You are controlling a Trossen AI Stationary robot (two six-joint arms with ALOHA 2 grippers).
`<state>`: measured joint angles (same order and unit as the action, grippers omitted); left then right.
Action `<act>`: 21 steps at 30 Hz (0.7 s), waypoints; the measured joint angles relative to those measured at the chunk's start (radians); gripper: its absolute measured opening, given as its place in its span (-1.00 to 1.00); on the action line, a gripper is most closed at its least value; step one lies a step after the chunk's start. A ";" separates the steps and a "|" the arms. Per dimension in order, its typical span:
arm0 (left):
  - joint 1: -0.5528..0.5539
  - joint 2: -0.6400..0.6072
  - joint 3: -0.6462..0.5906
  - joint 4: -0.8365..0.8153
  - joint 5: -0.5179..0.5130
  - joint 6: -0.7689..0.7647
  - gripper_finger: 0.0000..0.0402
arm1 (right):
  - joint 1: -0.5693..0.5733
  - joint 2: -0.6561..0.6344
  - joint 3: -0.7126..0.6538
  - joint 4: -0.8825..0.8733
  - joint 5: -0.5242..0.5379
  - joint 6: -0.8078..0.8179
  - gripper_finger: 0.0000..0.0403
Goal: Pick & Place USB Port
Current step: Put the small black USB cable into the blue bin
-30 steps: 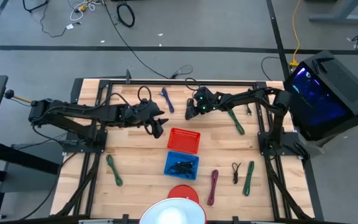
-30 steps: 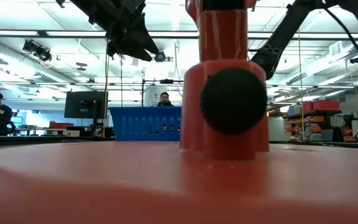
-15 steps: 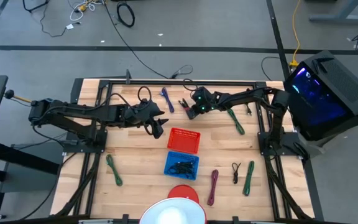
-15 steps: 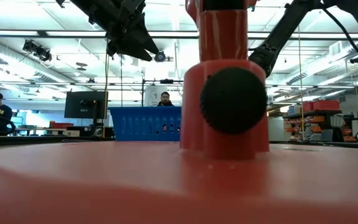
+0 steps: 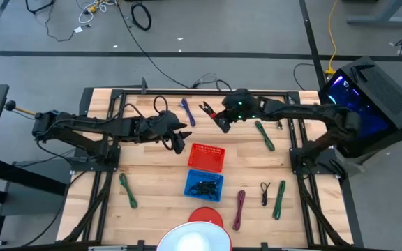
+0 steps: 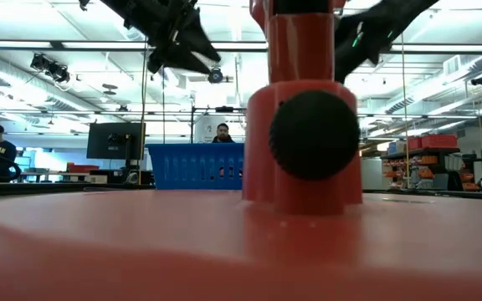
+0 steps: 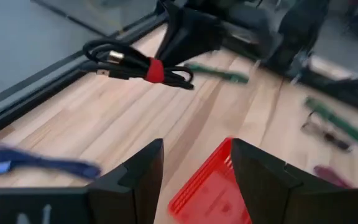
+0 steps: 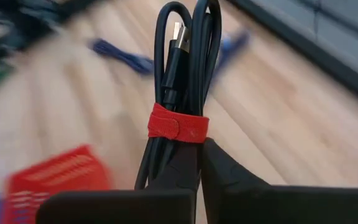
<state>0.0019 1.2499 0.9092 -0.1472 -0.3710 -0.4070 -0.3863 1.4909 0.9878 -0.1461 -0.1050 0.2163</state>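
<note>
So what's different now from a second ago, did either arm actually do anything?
Yes. The right gripper, its fingers shut on a black coiled cable with a red strap, lifted, turning its wrist, and now holds the bundle clear of the wooden table. The left gripper kept hovering beside the red basket. Everything else stayed put.

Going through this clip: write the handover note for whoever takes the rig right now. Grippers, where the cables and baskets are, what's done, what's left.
Right gripper: shut on the black USB cable with a red strap, lifted above the table's far side.
Left gripper: open, empty, hovering near the red basket.
Blue basket: already holds dark cables. The red basket looks empty.
Loose on the table: green cables, a purple one, a blue one, a small black one.
Done: pick. Left: carry the held cable to a basket and release, likely the blue one; then the loose cables.
</note>
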 joint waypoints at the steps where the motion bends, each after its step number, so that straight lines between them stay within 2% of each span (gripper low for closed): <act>1: -0.001 0.000 0.000 0.028 0.001 0.004 -0.04 | 0.014 -0.037 0.000 -0.002 0.000 -0.017 -0.99; 6: -0.001 0.000 0.001 0.180 0.002 0.028 -0.04 | 0.103 -0.216 0.000 0.007 0.026 -0.089 -1.00; 10: -0.005 0.000 0.001 0.331 0.009 0.085 -0.04 | 0.185 -0.299 0.000 0.062 0.041 -0.125 -1.00; 15: -0.007 0.000 0.001 0.529 0.090 0.163 -0.04 | 0.275 -0.321 0.000 0.174 0.039 -0.155 -1.00; 21: -0.006 0.037 0.001 0.687 0.177 0.210 -0.04 | 0.335 -0.299 0.000 0.261 0.073 -0.183 -1.00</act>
<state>-0.0044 1.2866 0.9104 0.5400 -0.1940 -0.1972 -0.0517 1.1918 0.9882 0.1146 -0.0322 0.0331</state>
